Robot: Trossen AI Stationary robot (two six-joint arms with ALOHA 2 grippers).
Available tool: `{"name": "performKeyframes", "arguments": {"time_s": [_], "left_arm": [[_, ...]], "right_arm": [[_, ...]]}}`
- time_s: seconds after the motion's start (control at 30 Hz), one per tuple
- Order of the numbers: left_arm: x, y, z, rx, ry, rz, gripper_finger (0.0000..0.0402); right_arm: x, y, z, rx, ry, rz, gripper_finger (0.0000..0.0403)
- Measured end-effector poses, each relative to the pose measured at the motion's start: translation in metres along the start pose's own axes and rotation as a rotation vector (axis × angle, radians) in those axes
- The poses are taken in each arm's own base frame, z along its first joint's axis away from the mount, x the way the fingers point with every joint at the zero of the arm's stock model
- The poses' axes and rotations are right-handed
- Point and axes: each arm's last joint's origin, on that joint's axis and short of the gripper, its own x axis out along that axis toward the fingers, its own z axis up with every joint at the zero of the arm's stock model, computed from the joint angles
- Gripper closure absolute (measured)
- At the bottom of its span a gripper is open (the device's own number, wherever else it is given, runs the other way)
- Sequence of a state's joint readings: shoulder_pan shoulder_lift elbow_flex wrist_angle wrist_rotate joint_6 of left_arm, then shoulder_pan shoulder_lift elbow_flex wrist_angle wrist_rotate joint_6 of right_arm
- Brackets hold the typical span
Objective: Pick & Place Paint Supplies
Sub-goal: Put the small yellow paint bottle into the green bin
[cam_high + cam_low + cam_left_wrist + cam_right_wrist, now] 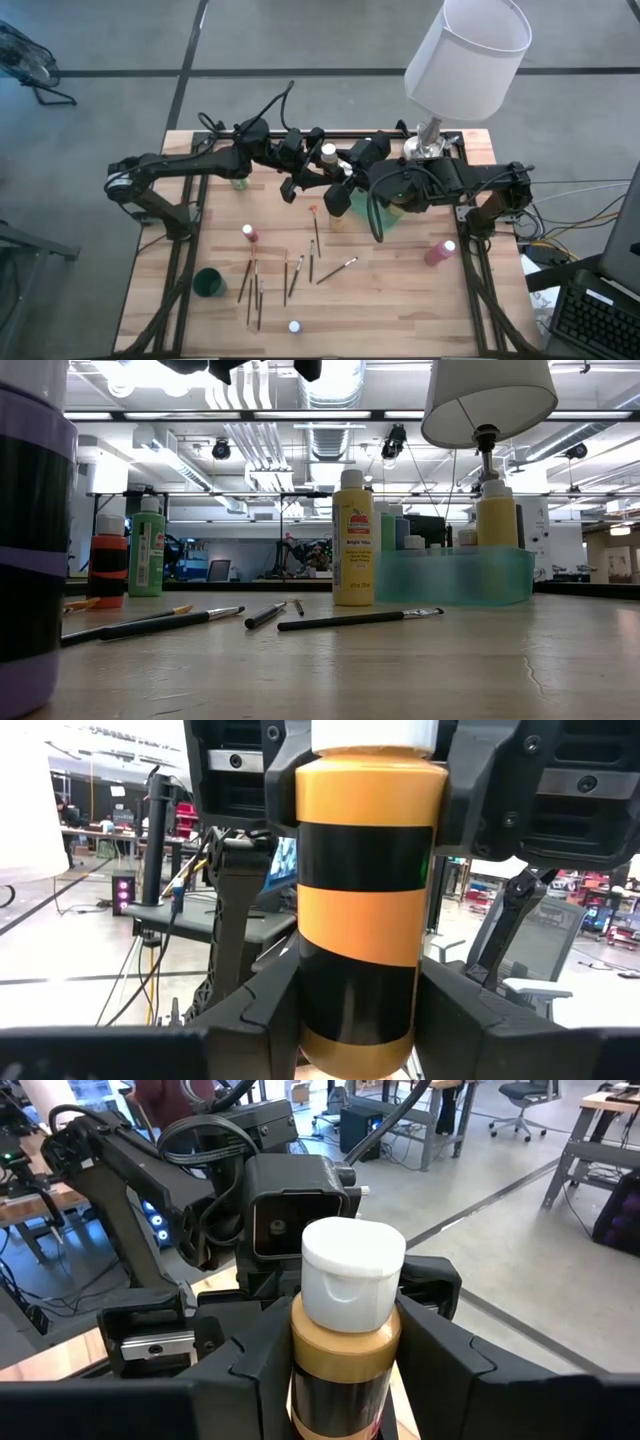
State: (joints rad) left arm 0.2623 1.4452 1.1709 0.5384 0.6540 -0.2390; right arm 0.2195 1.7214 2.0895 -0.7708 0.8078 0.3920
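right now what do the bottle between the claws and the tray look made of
Bottle: likely glossy plastic, with soft highlights on its orange body, black label bands and a white snap cap. Tray: translucent green plastic, seemingly; bottles show dimly through its wall.

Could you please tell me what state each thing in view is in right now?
Orange bottle: capped, held in the air.
Left gripper: closed on the orange bottle.
Right gripper: partly open around the orange bottle.
Yellow bottle: standing upright, capped.
Brushes: lying flat.
Tray: holding upright bottles.
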Motion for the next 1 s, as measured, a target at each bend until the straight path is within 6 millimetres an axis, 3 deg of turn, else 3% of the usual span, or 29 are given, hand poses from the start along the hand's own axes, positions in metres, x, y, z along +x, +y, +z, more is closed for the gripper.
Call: {"name": "performKeyframes", "arguments": {"time_s": [0.27,0.43,0.6,1.0], "left_arm": [[-0.003,0.002,-0.002,-0.029,0.041,0.002,0.0249],[-0.010,0.005,-0.005,-0.071,0.116,0.010,0.0250],[-0.014,0.005,-0.014,-0.070,0.212,0.024,0.0250],[-0.016,0.004,-0.016,-0.036,0.246,0.016,0.0250]], "right_arm": [[-0.002,-0.001,0.001,0.001,0.007,0.022,0.0224],[-0.015,-0.008,0.012,0.052,0.011,0.088,0.0199],[-0.022,-0.015,0.010,0.113,0.083,0.125,0.0185],[-0.021,-0.019,0.002,0.136,0.152,0.101,0.0195]]}}
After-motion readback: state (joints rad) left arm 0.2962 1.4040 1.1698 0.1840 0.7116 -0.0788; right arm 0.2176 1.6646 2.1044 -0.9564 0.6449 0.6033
